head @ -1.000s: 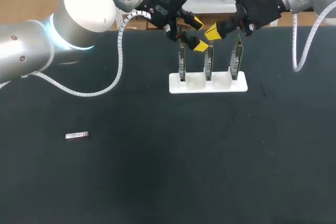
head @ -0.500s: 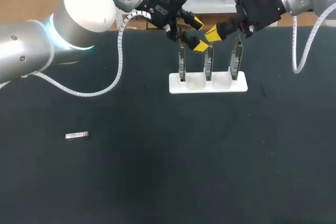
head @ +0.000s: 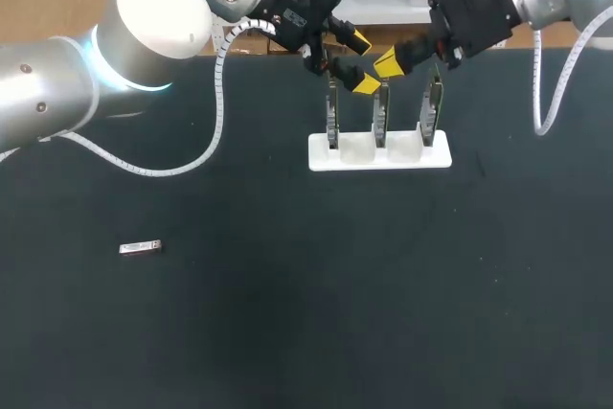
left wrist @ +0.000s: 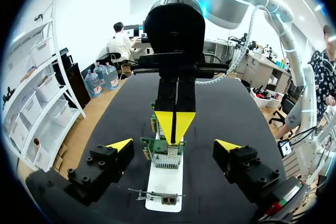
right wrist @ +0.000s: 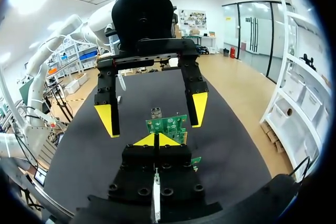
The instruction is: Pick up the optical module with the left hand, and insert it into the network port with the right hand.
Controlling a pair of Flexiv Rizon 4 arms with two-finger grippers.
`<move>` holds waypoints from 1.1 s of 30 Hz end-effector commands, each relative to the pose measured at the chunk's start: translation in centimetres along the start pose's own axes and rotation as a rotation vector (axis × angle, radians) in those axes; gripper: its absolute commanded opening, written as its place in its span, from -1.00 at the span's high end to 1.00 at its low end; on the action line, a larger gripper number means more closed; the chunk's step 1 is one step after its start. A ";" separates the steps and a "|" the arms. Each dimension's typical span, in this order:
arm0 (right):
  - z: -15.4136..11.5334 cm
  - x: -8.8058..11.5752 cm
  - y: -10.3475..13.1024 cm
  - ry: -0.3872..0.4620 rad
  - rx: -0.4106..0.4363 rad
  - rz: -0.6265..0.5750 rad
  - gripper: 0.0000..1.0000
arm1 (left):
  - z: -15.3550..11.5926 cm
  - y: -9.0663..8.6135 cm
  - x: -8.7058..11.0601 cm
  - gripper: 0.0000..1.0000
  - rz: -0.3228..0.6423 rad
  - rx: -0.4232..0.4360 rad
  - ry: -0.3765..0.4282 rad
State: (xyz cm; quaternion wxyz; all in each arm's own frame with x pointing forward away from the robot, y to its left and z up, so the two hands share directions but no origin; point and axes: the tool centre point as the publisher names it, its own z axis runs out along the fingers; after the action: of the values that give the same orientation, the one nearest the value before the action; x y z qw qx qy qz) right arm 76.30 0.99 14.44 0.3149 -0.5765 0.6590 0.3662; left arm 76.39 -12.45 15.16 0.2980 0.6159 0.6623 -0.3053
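Note:
The optical module (head: 140, 248), a small silver bar, lies alone on the dark table at the front left, far from both grippers. A white holder (head: 379, 153) at the back middle carries three upright circuit boards (head: 381, 114). My left gripper (head: 362, 62) hangs open just above the holder's left and middle boards, with nothing between its fingers. In the left wrist view my left gripper (left wrist: 174, 145) straddles a green board (left wrist: 167, 153) without touching it. My right gripper (head: 387, 64) is shut and empty, its tips facing the left gripper over the boards. The right wrist view shows my right gripper (right wrist: 156, 140) shut, just short of a green board (right wrist: 168, 124).
The black table (head: 306, 313) spreads wide in front of the holder. The wooden floor begins past the table's far edge, behind the grippers. The white cables of both arms hang over the back of the table.
My right gripper has shifted very slightly above the boards. The left arm, the module and the holder stand as before.

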 end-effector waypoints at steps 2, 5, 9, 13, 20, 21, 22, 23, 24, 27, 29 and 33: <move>0.4 0.4 -0.2 0.000 -0.003 0.003 1.00 | 0.0 0.2 -0.1 -1.00 -0.001 0.003 0.005; 0.4 0.5 -0.2 0.000 -0.004 0.002 1.00 | 0.0 0.2 -0.1 -1.00 -0.001 0.003 0.005; 0.5 0.5 -0.2 -0.002 -0.003 0.003 1.00 | 0.0 0.2 -0.1 -1.00 -0.001 0.003 0.005; 0.6 0.6 -0.1 -0.004 -0.003 0.005 1.00 | 0.0 0.2 -0.1 -1.00 -0.001 0.003 0.005; 0.7 0.9 -0.1 -0.003 -0.006 0.013 1.00 | 0.0 0.2 -0.1 -1.00 -0.001 0.003 0.005; 0.7 0.9 -0.1 -0.002 -0.007 0.014 1.00 | 0.0 0.2 -0.1 -1.00 -0.001 0.003 0.005; 0.7 1.0 -0.1 -0.001 -0.008 0.015 1.00 | 0.0 0.2 -0.1 -1.00 -0.001 0.003 0.005; 0.7 1.0 -0.1 0.000 -0.010 0.015 1.00 | 0.0 0.2 -0.1 -1.00 -0.001 0.003 0.005; 0.7 1.0 -0.1 0.000 -0.011 0.016 1.00 | 0.0 0.2 -0.1 -1.00 -0.001 0.003 0.005; 0.6 1.0 -0.1 -0.001 -0.013 0.013 1.00 | 0.0 0.2 -0.1 -1.00 -0.001 0.003 0.005; 0.4 0.8 -0.2 -0.011 -0.010 0.007 1.00 | 0.0 0.2 -0.1 -1.00 -0.001 0.003 0.005; -0.1 0.0 -0.3 -0.036 0.001 -0.012 1.00 | 0.0 0.2 -0.1 -1.00 -0.001 0.003 0.005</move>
State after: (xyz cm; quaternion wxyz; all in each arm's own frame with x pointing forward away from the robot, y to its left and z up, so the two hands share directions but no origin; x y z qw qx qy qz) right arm 76.50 0.99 14.41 0.3229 -0.5735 0.6550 0.3711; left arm 76.39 -12.45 15.16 0.2980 0.6159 0.6623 -0.3053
